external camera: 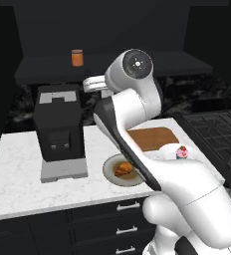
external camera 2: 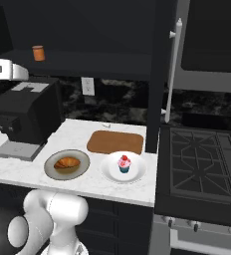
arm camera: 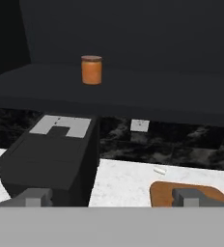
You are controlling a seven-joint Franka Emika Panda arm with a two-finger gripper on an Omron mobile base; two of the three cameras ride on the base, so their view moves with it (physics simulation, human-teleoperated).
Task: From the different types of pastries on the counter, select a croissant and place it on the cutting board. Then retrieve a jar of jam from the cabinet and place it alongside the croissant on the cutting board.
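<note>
The orange jar of jam (arm camera: 91,69) (external camera: 77,58) (external camera 2: 38,53) stands upright on the dark shelf of the black cabinet (arm camera: 133,91). My gripper (arm camera: 113,197) is open, above the coffee machine's top, well short of the jar and lower than it, with nothing between its fingers. The golden croissant (external camera: 122,170) (external camera 2: 67,163) lies on a round grey-beige plate (external camera 2: 52,172) on the white marble counter (external camera: 18,174). The reddish-brown cutting board (external camera 2: 115,142) (external camera: 155,137) (arm camera: 164,190) lies bare behind the plates. The pink-frosted cupcake (external camera 2: 124,164) (external camera: 182,152) sits on a white plate.
A tall black coffee machine (external camera: 60,129) (external camera 2: 25,117) (arm camera: 51,159) stands on the counter directly below and in front of the gripper. A black stove (external camera 2: 207,159) adjoins the counter on the right. A wall outlet (arm camera: 140,125) sits on the dark backsplash.
</note>
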